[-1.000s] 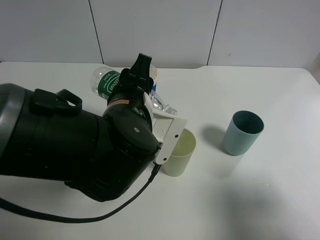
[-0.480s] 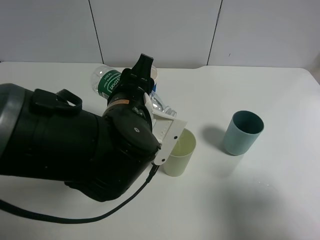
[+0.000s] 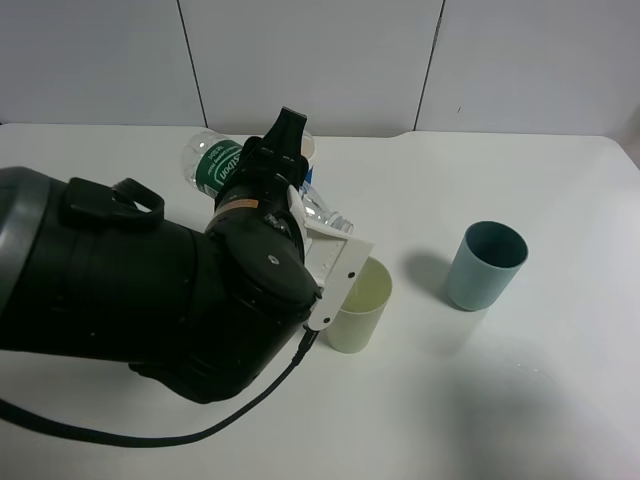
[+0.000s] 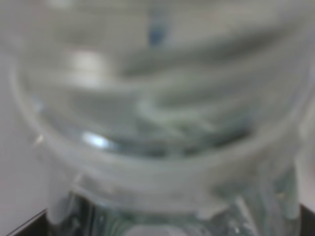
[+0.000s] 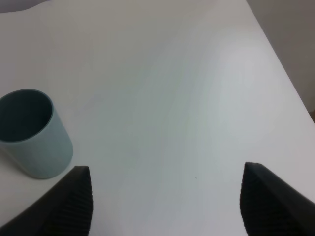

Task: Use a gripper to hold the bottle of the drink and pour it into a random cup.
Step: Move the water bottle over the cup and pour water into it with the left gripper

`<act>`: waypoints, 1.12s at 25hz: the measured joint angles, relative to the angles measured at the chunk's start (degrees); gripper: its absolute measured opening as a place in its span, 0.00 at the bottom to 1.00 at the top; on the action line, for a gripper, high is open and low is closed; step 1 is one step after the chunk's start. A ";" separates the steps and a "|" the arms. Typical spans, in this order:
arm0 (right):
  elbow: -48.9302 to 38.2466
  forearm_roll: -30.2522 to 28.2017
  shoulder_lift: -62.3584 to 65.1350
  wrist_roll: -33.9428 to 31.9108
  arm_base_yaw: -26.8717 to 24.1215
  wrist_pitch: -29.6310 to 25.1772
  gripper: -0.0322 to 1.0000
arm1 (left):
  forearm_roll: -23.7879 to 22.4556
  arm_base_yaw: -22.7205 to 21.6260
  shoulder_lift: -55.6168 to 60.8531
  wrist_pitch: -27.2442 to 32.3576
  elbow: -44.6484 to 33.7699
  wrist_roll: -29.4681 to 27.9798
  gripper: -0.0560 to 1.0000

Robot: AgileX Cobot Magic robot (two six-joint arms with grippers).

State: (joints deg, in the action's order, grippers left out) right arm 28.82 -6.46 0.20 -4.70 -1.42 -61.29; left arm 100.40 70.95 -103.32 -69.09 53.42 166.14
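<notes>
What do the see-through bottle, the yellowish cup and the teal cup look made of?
The bottle looks like thin, clear, glossy plastic: its ribbed wall is see-through, and it carries a green printed label. The pale yellow-green cup seems plastic, smooth and slightly translucent. The teal cup is probably plastic too, opaque and matte, without glare; ceramic cannot be ruled out.

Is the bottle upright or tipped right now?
Tipped. The bottle lies nearly sideways, its neck slanting down toward the pale yellow-green cup.
</notes>
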 joint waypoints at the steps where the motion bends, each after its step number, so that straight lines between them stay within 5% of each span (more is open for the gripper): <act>1: 0.00 0.00 0.00 0.00 0.00 0.00 0.65 | 0.00 0.00 0.00 0.00 0.00 0.00 0.58; 28: 0.00 0.00 0.00 0.00 0.00 0.00 0.65 | 0.00 0.00 0.00 0.00 0.00 0.00 0.58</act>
State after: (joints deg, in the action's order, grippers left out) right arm 28.82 -6.46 0.20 -4.70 -1.42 -61.29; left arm 100.40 70.95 -103.32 -69.09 53.42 166.14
